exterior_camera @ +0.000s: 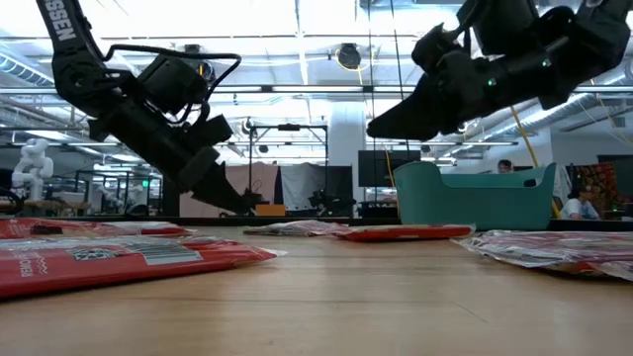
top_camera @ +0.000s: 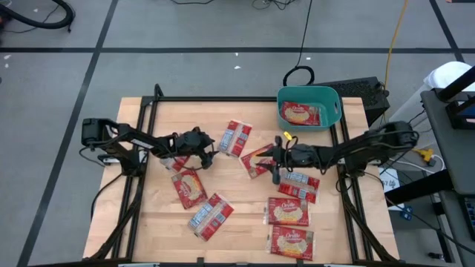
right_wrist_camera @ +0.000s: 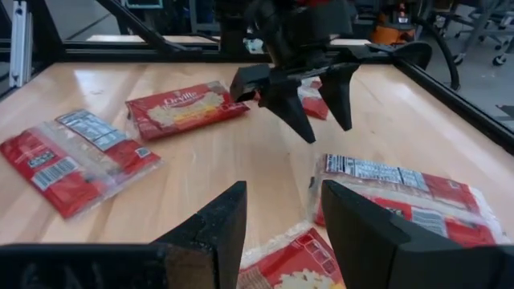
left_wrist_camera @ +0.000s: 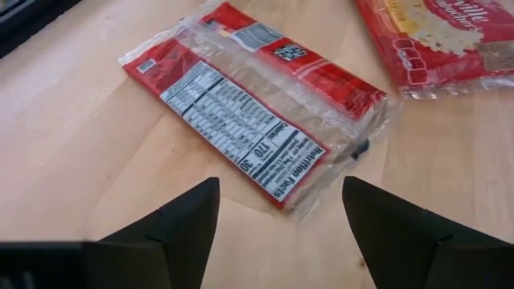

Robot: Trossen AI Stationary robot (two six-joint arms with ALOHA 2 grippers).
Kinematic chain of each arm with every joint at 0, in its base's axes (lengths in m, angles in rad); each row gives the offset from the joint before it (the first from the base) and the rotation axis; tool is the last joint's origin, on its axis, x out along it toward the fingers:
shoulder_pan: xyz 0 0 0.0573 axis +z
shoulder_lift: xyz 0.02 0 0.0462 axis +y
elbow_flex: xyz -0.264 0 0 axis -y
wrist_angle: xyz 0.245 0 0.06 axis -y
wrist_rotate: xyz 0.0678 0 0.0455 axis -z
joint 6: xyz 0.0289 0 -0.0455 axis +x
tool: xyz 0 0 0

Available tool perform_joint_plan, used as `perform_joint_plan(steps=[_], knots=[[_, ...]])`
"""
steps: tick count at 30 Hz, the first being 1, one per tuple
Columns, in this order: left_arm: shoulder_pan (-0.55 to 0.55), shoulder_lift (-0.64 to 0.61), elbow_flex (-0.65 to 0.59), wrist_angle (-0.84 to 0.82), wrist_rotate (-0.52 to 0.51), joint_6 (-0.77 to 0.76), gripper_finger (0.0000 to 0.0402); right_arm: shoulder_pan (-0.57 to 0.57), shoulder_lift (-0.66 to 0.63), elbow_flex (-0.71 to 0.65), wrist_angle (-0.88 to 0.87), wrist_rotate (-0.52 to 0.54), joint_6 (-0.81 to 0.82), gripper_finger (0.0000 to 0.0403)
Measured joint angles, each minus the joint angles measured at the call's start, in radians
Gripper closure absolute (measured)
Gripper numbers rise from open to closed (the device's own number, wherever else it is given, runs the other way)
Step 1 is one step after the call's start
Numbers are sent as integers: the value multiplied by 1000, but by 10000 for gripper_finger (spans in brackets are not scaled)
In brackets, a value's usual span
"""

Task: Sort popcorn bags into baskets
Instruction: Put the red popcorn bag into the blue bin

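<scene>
The left gripper hangs low over the table with its fingers spread wide and nothing between them. A popcorn bag lies flat just ahead of the tips, its nutrition label up. Fingers that wide suit a flat packet, so this looks like either a line-up for a pick or a bag just let go; I cannot tell which.

Facing it across the middle of the table is the right gripper, moderately parted and also empty. It hovers above a picture-side-up bag, with a label-up bag just beside it. Holding there probably keeps it clear of the left arm's reach, as the two sets of fingers point at each other with little room between.

The other loose packets are scattered on the wood, some picture up, some label up. Two sit toward the front right and two more toward the front left.

The teal basket stands at the far right corner, on the right arm's side. One bag lies flat inside it, so most of the sorting looks yet to be done.
</scene>
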Motion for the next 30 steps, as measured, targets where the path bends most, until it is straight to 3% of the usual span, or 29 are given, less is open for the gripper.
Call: perform_joint_plan(steps=[7,18,22,28,30], knots=[[-2,109,2,64,0,-10,153,0,105,0,91,-3,0,250],[-13,235,61,148,22,-18,165,0,122,0,108,-4,1,250],[-13,272,84,150,30,-5,223,0,122,0,118,-2,9,250],[-13,264,84,212,13,28,378,13,122,0,114,72,68,250],[-11,250,81,235,3,31,390,29,122,10,113,107,74,250]])
